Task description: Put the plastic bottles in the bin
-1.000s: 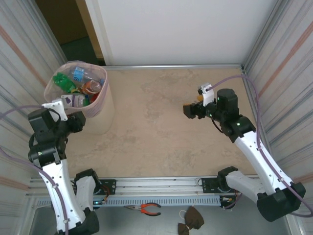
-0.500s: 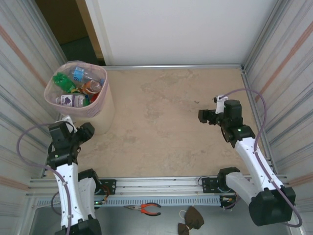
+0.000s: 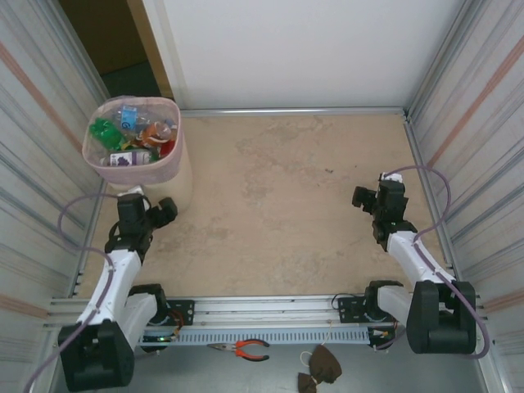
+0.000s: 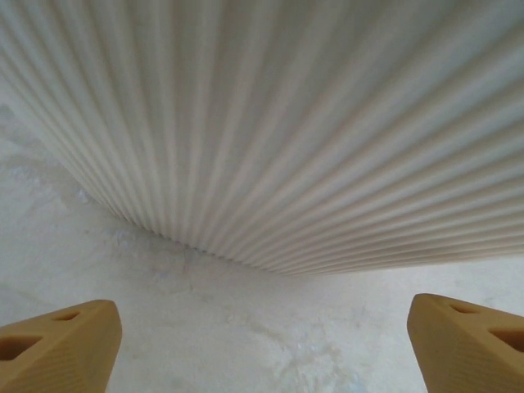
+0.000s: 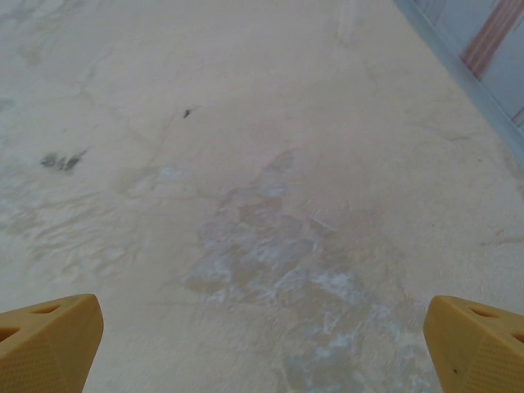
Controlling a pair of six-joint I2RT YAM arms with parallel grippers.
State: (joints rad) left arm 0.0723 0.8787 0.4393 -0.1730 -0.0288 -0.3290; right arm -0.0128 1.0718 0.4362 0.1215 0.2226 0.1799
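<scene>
Overhead, the table is a pale, mottled slab between corrugated side walls. The bin stands at its far-left corner, beige and ribbed, with a pink bag folded over the rim. The bottles lie piled inside it, green, clear and red-labelled ones mixed together.

The left gripper is moving a little above the table just beside the bin's near wall. From its wrist camera, the ribbed wall looms close ahead and the two tan fingers stand wide apart with nothing between them. The right gripper rests well apart at the right side, its jaws likewise spread and empty over bare, stained tabletop.

Pliers with orange handles lie below the rail.
</scene>
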